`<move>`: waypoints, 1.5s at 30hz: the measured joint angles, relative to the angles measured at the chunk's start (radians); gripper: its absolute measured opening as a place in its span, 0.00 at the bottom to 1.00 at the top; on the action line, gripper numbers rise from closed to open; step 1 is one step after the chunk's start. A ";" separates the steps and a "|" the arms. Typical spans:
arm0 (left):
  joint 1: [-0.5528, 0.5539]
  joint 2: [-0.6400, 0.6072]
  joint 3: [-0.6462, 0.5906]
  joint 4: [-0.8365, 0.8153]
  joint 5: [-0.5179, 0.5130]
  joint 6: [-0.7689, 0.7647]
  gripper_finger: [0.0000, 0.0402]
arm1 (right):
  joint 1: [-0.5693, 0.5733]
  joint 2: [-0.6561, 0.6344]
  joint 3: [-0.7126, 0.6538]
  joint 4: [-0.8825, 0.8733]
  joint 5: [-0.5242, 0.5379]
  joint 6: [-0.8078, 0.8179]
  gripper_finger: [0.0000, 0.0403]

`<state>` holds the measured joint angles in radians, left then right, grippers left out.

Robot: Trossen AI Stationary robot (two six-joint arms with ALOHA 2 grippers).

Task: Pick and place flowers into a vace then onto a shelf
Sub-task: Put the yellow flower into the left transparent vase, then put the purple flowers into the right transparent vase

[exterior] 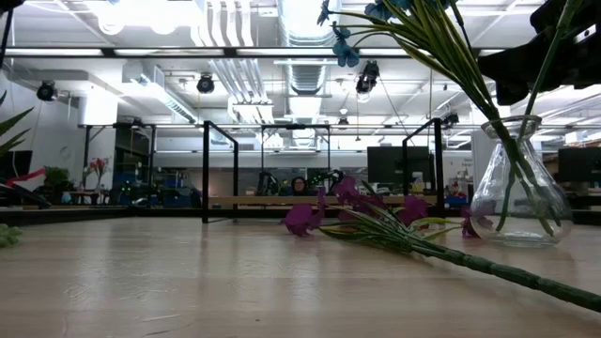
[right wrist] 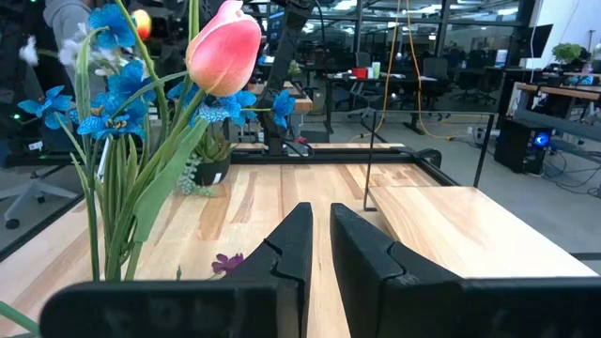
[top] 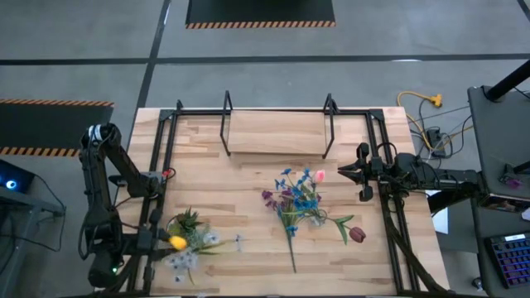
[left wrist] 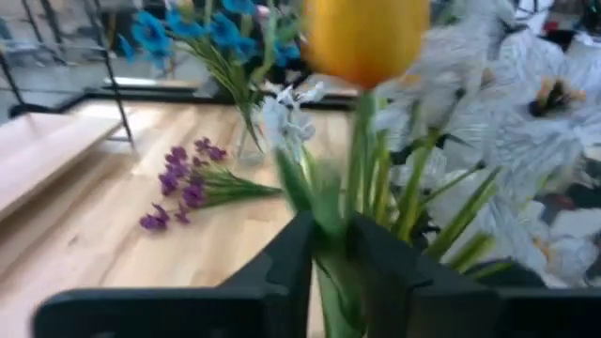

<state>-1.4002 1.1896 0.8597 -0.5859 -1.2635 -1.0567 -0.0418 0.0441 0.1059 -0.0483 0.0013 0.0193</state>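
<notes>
My left gripper (top: 163,241) is at the table's near left, shut on the green stem of a yellow tulip (left wrist: 364,38), with white blooms (left wrist: 526,141) beside it. The clear glass vase (exterior: 519,188) stands right of centre and holds blue flowers (top: 302,194) and a pink tulip (right wrist: 223,45). Purple flowers (top: 277,203) lie flat on the table beside it, and a dark red tulip (top: 357,234) leans out of it to the right. The wooden shelf (top: 277,132) stands at the far middle. My right gripper (top: 346,172) hovers shut and empty, to the right of the vase and toward the far side. My left gripper pinches the green stem (left wrist: 336,272) of the yellow tulip between its two fingers (left wrist: 291,263), below the head. The fingers come in about level from the table's left and lie across the stem. The head stands above the fingers. The stem's lower end is hidden.
A squat green potted plant (top: 186,221) stands just beyond my left gripper. A black metal frame (top: 166,149) runs along the table's left, far and right sides. Bare wood lies between the shelf and the vase (top: 248,178).
</notes>
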 joint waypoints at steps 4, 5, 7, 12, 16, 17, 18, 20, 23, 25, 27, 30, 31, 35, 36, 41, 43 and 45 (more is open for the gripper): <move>0.000 0.000 0.040 -0.009 0.064 0.009 0.29 | 0.000 0.000 0.000 0.000 0.000 0.000 0.08; 0.000 -0.001 0.056 -0.015 0.085 0.009 0.32 | 0.000 0.000 0.000 0.000 0.000 0.000 0.08; -0.002 -0.005 0.089 -0.036 0.119 0.016 0.36 | 0.000 0.000 0.000 0.000 0.000 0.000 0.08; -0.002 -0.014 0.183 -0.041 0.165 0.125 0.39 | 0.000 0.000 0.000 0.000 0.000 0.000 0.08; -0.009 -0.016 0.279 -0.042 0.167 0.266 0.39 | 0.000 0.000 0.000 0.000 0.000 0.000 0.08; -0.009 -0.016 0.306 -0.041 0.167 0.309 0.39 | 0.000 0.000 0.000 0.000 0.000 0.000 0.08; -0.009 -0.016 0.334 -0.045 0.167 0.351 0.39 | 0.000 0.000 0.000 0.000 0.000 0.000 0.08; -0.009 -0.016 0.386 -0.051 0.166 0.441 0.39 | 0.000 0.000 0.000 -0.002 0.000 0.000 0.08; -0.009 -0.017 0.447 -0.053 0.157 0.585 0.39 | 0.000 0.000 0.000 -0.006 0.000 0.000 0.08; -0.008 -0.017 0.470 -0.052 0.104 0.672 0.39 | 0.000 0.000 0.000 -0.006 0.000 0.000 0.08; -0.006 -0.018 0.475 -0.054 0.000 0.731 0.39 | 0.000 0.000 0.000 -0.006 0.000 0.000 0.08; 0.029 -0.033 0.465 -0.054 -0.078 0.774 0.39 | 0.000 0.000 0.000 -0.006 0.000 0.000 0.08; 0.054 -0.044 0.458 -0.054 -0.076 0.782 0.39 | 0.000 0.000 0.000 -0.006 0.000 0.000 0.08; 0.187 -0.092 0.422 -0.054 -0.033 0.792 0.39 | 0.000 0.000 0.000 -0.006 0.000 0.000 0.08; 0.235 -0.108 0.413 -0.054 0.011 0.794 0.39 | 0.000 0.000 0.000 -0.006 0.000 0.000 0.08; 0.501 -0.173 0.361 0.077 0.262 0.934 0.39 | 0.000 0.003 -0.002 -0.007 0.000 0.019 0.08; 0.593 -0.192 0.331 0.199 0.387 1.065 0.39 | 0.000 0.005 -0.005 -0.008 -0.001 0.023 0.08; 0.670 -0.211 0.296 0.301 0.520 1.183 0.39 | 0.000 0.005 -0.007 -0.008 -0.001 0.024 0.08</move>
<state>-0.7302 0.9783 1.1557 -0.2853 -0.7435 0.1263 -0.0418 0.0494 0.0990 -0.0559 0.0008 0.0431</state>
